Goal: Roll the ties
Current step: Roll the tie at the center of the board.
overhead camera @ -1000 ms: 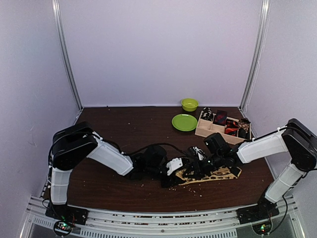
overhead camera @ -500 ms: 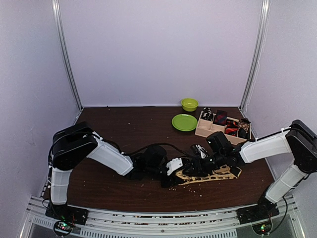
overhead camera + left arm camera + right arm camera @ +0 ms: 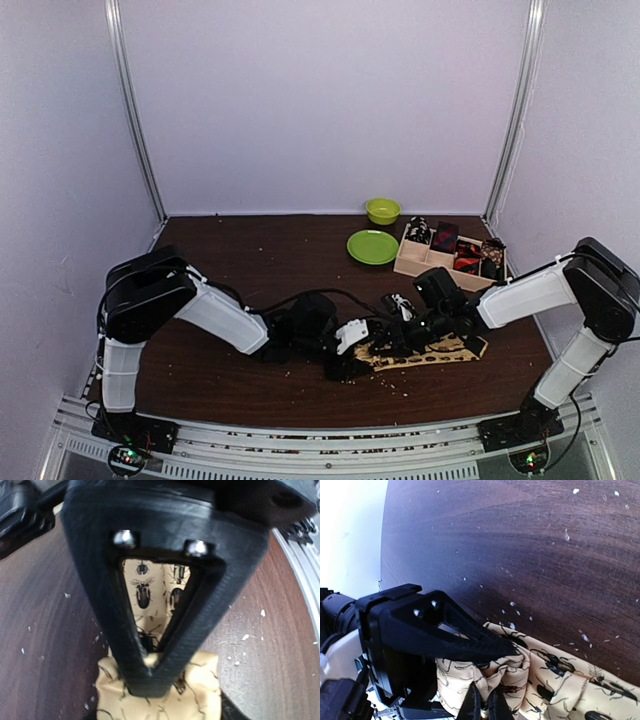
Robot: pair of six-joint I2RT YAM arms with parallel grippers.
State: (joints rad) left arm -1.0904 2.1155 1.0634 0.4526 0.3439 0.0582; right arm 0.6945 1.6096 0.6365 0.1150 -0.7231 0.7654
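Tan tie (image 3: 440, 352) with dark beetle prints lies on the brown table (image 3: 250, 260) between the two arms, its left end bunched into folds. Left gripper (image 3: 347, 362) sets one finger on that bunch; its fingers are about half open; whether they are spreading cannot be told. Right gripper (image 3: 483, 705) has its tips pressed together at the folds.

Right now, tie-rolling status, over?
Right tool shut, pinching tan beetle-print tie at bunched end. Left tool alongside, half open, any further opening unclear. Rest lies flat on table. Wooden tray apart.

Right arm (image 3: 520, 293) low, jaws closed.
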